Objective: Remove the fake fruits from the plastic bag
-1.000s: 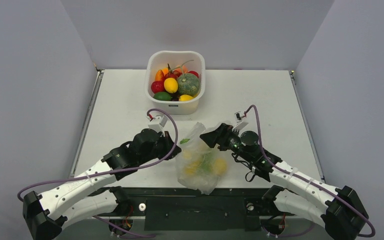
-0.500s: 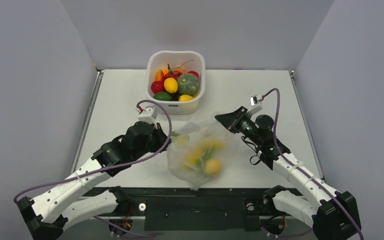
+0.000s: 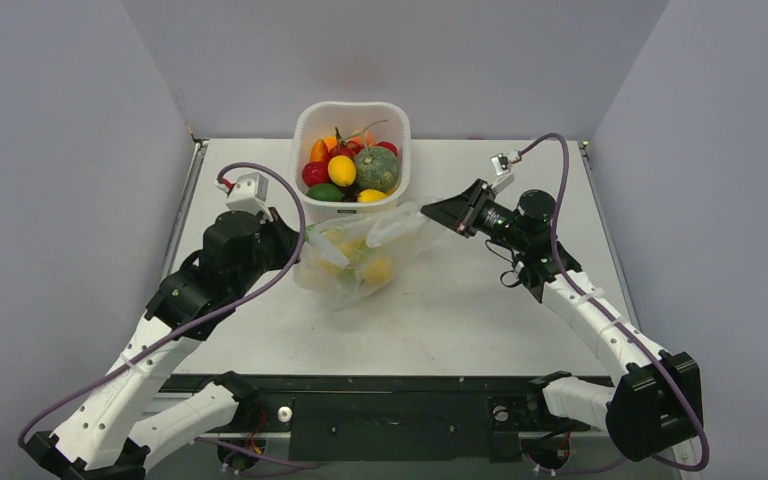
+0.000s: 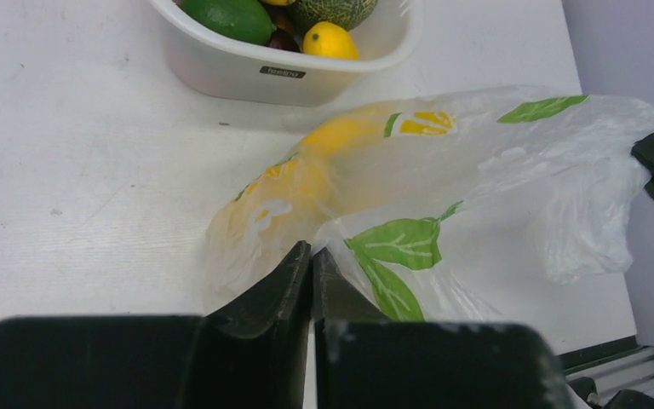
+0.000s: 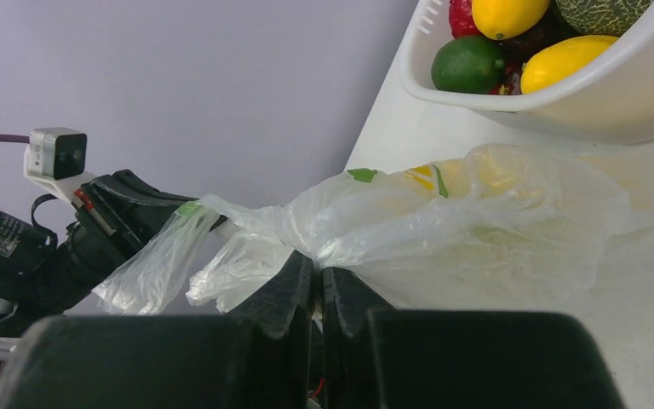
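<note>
"Both claws, state?"

"My left claw point(image 3: 298, 240) is clenched on the film of the plastic bag point(image 3: 360, 262). The left wrist view shows its fingers pinched together on a printed fold. My right claw point(image 3: 428, 208) is clenched on the opposite edge, same pinch in its own view."

"Where's the bag, which way does it run?"

"It's strung between them, just at 6 o'clock of the white tub point(image 3: 300, 130). Its long axis runs about 9-to-3 in the top view, with the right end a touch farther out. The belly looks to rest on the worktop point(image 3: 480, 320), but I can't swear to it."

"Fruits?"

"The fake fruits point(image 3: 375, 268) are inside, a yellow lump in the sag. That's at 3 to 4 o'clock off my left claw and 8 o'clock off my right, with left the nearer one."

"Which end is the mouth?"

"Can't tell. I'd judge the tip-out hinges on that end going lower."
</note>
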Available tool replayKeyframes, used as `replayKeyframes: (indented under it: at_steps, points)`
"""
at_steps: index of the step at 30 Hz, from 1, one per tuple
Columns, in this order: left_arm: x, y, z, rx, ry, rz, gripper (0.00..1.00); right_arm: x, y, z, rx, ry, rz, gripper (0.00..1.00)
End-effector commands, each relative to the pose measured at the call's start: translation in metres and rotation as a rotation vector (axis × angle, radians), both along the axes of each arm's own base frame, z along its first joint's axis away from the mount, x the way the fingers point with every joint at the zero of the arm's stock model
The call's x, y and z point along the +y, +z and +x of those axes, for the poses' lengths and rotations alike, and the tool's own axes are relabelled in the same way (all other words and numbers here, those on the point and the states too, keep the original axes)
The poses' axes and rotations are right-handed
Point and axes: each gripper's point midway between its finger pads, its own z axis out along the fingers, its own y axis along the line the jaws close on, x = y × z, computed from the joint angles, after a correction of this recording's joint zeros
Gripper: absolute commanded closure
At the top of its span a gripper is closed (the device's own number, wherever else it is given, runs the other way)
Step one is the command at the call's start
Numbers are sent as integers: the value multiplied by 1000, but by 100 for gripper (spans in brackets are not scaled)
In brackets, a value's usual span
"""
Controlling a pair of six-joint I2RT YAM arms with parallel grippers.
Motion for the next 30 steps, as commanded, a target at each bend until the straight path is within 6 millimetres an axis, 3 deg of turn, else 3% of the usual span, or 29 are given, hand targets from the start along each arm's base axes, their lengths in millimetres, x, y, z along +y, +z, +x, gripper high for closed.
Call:
replayKeyframes:
  at_steps: [1,4,6,8,10,14,15,18,21,24,26,27,28,29,30]
  points:
    - [-3,-27,-1,70,-26,22,90,-9,9,9,-87,-58,-23,100]
    - [-10,-47,-17,127,-93,-9,65,-14,-42,2,-21,-76,-140,100]
    - [-11,-65,-33,167,-129,-26,40,-17,-75,-9,23,-63,-218,100]
    - [-11,-67,-49,187,-166,-58,28,-19,-101,-22,60,-43,-277,100]
    - [-14,-59,-65,186,-221,-100,21,-24,-119,-33,83,-38,-331,100]
    - [-18,-29,-80,157,-271,-167,18,-27,-137,-50,95,-22,-429,100]
    - [-17,-28,-79,167,-267,-156,18,-25,-136,-50,90,-17,-432,100]
    - [-18,0,-68,114,-254,-145,17,-14,-133,-61,87,36,-444,100]
    - [-28,7,-43,116,-235,-121,17,-7,-130,-65,86,58,-455,100]
    - [-38,16,-17,109,-212,-90,23,-2,-130,-67,90,77,-457,100]
    - [-44,6,11,155,-167,-9,26,0,-130,-67,90,81,-460,100]
    - [-42,20,18,129,-158,26,26,0,-130,-66,92,83,-460,100]
    - [-51,11,28,159,-166,69,27,0,-130,-66,93,83,-464,100]
    - [-49,27,35,120,-150,102,27,0,-129,-65,88,81,-465,100]
    - [-62,22,40,129,-169,142,27,-1,-130,-64,90,74,-471,100]
